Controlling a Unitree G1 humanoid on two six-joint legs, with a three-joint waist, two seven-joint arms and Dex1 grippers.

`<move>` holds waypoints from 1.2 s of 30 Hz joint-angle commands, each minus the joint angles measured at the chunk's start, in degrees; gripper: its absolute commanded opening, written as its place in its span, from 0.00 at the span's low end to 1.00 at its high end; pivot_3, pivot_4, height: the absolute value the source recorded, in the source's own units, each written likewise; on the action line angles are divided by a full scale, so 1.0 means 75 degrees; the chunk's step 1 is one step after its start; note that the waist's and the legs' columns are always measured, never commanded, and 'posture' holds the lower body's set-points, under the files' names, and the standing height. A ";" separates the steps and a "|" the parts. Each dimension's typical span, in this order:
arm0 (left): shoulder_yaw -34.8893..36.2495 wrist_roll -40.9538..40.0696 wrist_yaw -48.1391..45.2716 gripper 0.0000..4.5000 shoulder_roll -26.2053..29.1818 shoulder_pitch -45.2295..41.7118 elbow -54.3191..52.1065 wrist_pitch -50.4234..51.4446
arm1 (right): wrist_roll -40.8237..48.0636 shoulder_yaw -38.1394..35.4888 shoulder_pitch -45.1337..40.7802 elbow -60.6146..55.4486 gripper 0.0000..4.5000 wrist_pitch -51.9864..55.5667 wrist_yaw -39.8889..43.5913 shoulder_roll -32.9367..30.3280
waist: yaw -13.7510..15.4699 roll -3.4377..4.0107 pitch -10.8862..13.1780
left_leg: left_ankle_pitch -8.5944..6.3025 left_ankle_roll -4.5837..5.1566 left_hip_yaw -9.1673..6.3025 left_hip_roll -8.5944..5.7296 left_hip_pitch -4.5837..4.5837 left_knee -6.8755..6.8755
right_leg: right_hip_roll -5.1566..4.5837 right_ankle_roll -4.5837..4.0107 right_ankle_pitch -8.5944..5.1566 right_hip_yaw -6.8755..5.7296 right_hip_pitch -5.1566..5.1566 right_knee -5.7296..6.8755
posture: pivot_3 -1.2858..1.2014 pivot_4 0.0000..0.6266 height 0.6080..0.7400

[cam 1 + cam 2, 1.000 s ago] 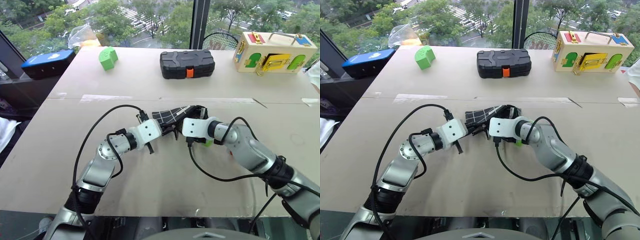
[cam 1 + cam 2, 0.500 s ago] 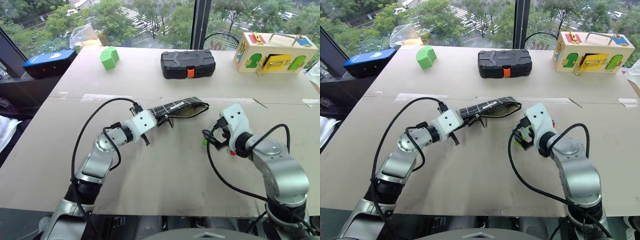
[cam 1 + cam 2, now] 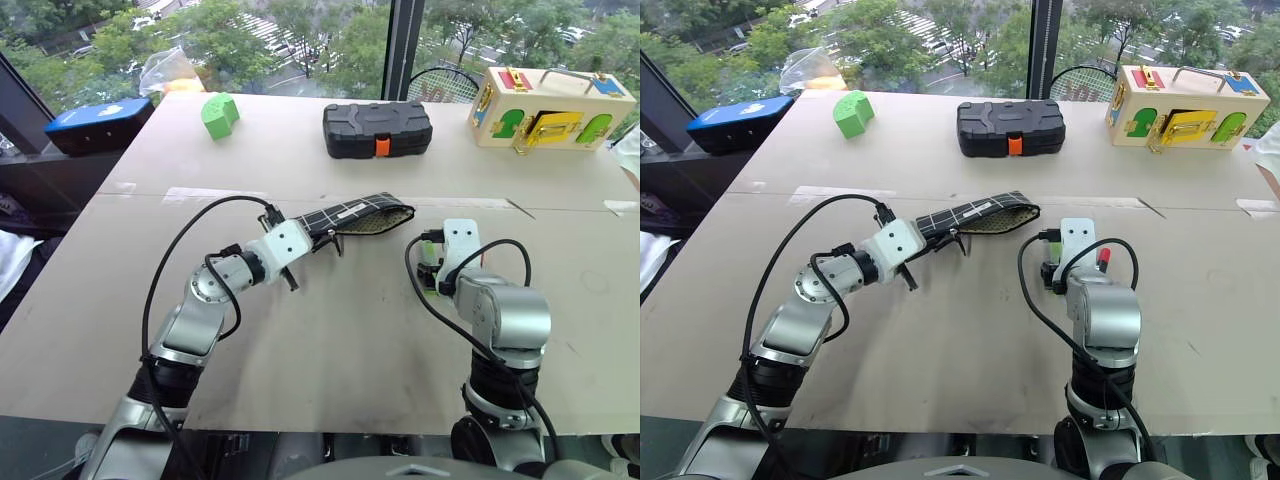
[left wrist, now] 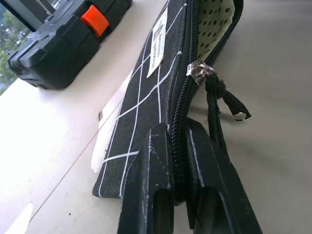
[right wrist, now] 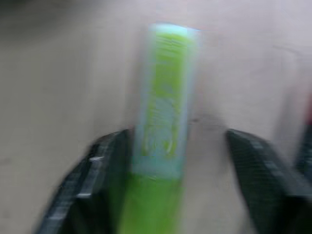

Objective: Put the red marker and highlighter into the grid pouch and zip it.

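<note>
Highlighter (image 5: 163, 102) work is the step in hand: the chunky light-green pen with its paler translucent cap lies on the bench (image 3: 330, 350) in the middle of its right half, and the right gripper (image 5: 180, 161) has swung away from the pouch mouth, where it was a second ago, rolled its wrist over and come down astride the pen. Its two black fingers stand apart with the pen between them, one finger against the barrel and the other clear of it, so the jaws are not yet clamped; I judge they are on their way shut for a pick-up. Just beside that wrist, toward the right edge of the bench, the red cap of the red marker (image 3: 1103, 258) peeks out, so both pens look to be outside the pouch and the loading has not begun. The grid pouch (image 3: 355, 215) is black woven fabric with thin white grid lines, a small white label, a cream dotted lining and a coiled black zipper with a metal slider and cord pull; it has dropped from a bunched, raised shape to a long, flat strip near the bench's centre, mouth gaping toward the right. The left gripper (image 4: 178, 195) stays clenched on the pouch's closed end, pinching the zipper seam. Toward the far edge sit a ribbed black hard case (image 3: 377, 128) with an orange latch, a solid green block (image 3: 217, 114) and a wooden latch box (image 3: 553, 107).
</note>
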 commanded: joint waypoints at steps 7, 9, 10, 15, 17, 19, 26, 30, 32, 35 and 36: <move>0.0108 -0.0093 0.0043 0.00 -0.0024 0.0110 -0.0581 0.0051 | 0.1715 0.0336 0.0301 -0.1282 0.17 0.0194 0.1710 -0.1985 | 0.0004 0.0014 0.0010 | 0.0000 0.0000 -0.0001 0.0002 -0.0002 -0.0003 | 0.0001 0.0000 0.0000 0.0000 -0.0002 -0.0004 | 0.52 0.24 1.00; 0.0082 -0.0100 0.0001 0.00 -0.0015 0.0102 -0.0548 -0.0021 | 0.2647 0.0230 0.0313 -0.1727 0.17 0.0194 0.2608 -0.2813 | -0.0001 0.0021 0.0016 | 0.0000 0.0001 -0.0001 0.0002 -0.0005 -0.0003 | 0.0002 0.0000 0.0000 0.0002 -0.0003 -0.0007 | 0.52 0.24 1.00; 0.0051 -0.0097 -0.0048 0.00 0.0003 0.0077 -0.0518 -0.0110 | 0.3177 0.0123 0.0244 -0.1907 0.17 0.0194 0.3079 -0.3326 | 0.0003 0.0029 0.0025 | -0.0001 0.0002 0.0000 0.0001 -0.0004 -0.0004 | 0.0002 0.0000 0.0000 0.0004 -0.0003 -0.0008 | 0.52 0.24 1.00; -0.0061 -0.0058 -0.0218 0.00 0.0040 -0.0026 -0.0354 -0.0521 | 0.4801 0.0118 -0.0429 -0.1716 0.17 0.0194 0.3801 -0.4806 | -0.0014 0.0029 0.0026 | -0.0021 0.0036 -0.0007 0.0010 0.0004 -0.0009 | 0.0010 -0.0002 -0.0001 0.0002 -0.0002 -0.0010 | 0.52 0.24 1.00; -0.0118 -0.0040 -0.0253 0.00 0.0026 -0.0039 -0.0357 -0.0670 | 0.5030 0.0409 -0.0771 -0.1339 0.17 0.0194 0.3691 -0.4990 | -0.0012 0.0031 0.0028 | -0.0021 0.0036 -0.0010 0.0013 0.0003 -0.0010 | 0.0013 -0.0004 -0.0001 -0.0002 -0.0003 -0.0008 | 0.52 0.24 1.00; -0.0162 -0.0042 -0.0266 0.00 0.0019 -0.0010 -0.0422 -0.0756 | 0.5199 0.0694 -0.1090 -0.1012 0.17 0.0194 0.3547 -0.5085 | -0.0006 0.0031 0.0028 | -0.0021 0.0037 -0.0010 0.0012 0.0002 -0.0009 | 0.0012 -0.0004 0.0000 -0.0001 -0.0003 -0.0007 | 0.52 0.24 1.00; -0.0540 0.0266 -0.0432 0.00 0.0177 0.0236 -0.0657 -0.1809 | 0.5251 0.1464 -0.2379 0.0582 0.17 0.0194 0.3172 -0.4905 | 0.0021 0.0031 0.0028 | -0.0017 0.0032 -0.0002 0.0007 -0.0003 -0.0004 | 0.0006 -0.0004 0.0002 -0.0001 -0.0004 -0.0007 | 0.52 0.24 1.00; -0.0740 0.0517 -0.0389 0.00 0.0178 0.0338 -0.0603 -0.2251 | 0.5267 0.1982 -0.3021 0.1364 0.17 0.0029 0.3267 -0.4718 | 0.0013 0.0032 0.0028 | -0.0013 0.0025 -0.0001 0.0007 -0.0004 -0.0004 | 0.0005 -0.0004 0.0002 -0.0004 -0.0004 -0.0008 | 0.52 0.24 1.00; -0.0737 0.0490 -0.0356 0.00 0.0099 0.0379 -0.0603 -0.2203 | 0.5240 0.2237 -0.3219 0.1871 0.39 -0.0415 0.3452 -0.4729 | 0.0011 0.0031 0.0028 | -0.0015 0.0028 -0.0001 0.0008 -0.0004 -0.0004 | 0.0006 -0.0003 0.0002 -0.0004 -0.0005 -0.0007 | 0.52 0.24 1.00; -0.0603 0.0301 -0.0290 0.00 -0.0031 0.0432 -0.0664 -0.1782 | 0.5331 0.2345 -0.3203 0.2022 0.71 -0.0637 0.3686 -0.4942 | 0.0031 0.0030 0.0028 | -0.0016 0.0031 -0.0001 0.0008 -0.0006 -0.0004 | 0.0004 -0.0003 0.0002 -0.0007 -0.0003 -0.0008 | 0.52 0.24 1.00; -0.0530 0.0224 -0.0276 0.00 -0.0071 0.0447 -0.0685 -0.1581 | 0.5344 0.2313 -0.3173 0.1942 0.77 -0.0657 0.3716 -0.5048 | 0.0030 0.0032 0.0029 | -0.0016 0.0030 -0.0001 0.0008 -0.0008 -0.0003 | 0.0003 -0.0002 0.0002 -0.0008 -0.0004 -0.0008 | 0.52 0.24 1.00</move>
